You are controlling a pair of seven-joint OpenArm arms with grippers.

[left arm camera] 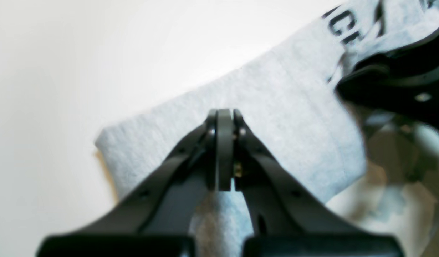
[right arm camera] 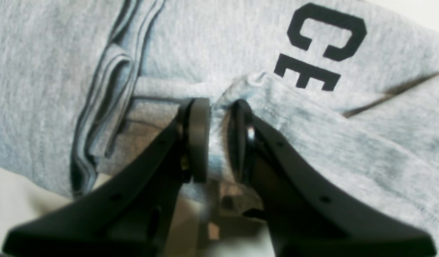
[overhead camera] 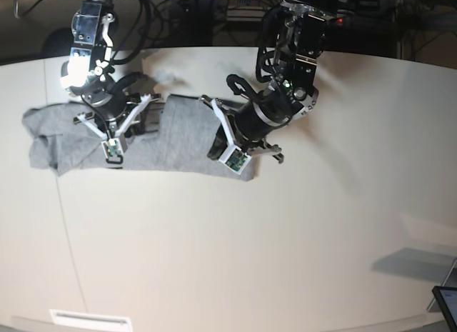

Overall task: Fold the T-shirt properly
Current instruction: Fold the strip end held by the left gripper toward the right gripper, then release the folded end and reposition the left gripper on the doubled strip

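The heather-grey T-shirt (overhead camera: 178, 143) lies bunched across the far left of the white table (overhead camera: 250, 239). Its black lettering (right arm camera: 322, 46) faces up. My right gripper (right arm camera: 219, 142) is part open over a raised fold of the cloth near the letters; in the base view it (overhead camera: 106, 136) sits over the shirt's left part. My left gripper (left arm camera: 224, 114) is shut, tips above the plain grey panel (left arm camera: 294, 117) by the shirt's right end (overhead camera: 218, 150). No cloth shows between its pads. The right arm's dark body (left arm camera: 401, 78) shows at the upper right of the left wrist view.
Dark equipment and cables (overhead camera: 214, 18) line the far side behind the table. A screen's corner (overhead camera: 446, 300) pokes in at the lower right, with a grey shadow patch (overhead camera: 414, 260) beside it. A white label (overhead camera: 89, 319) lies at the front edge.
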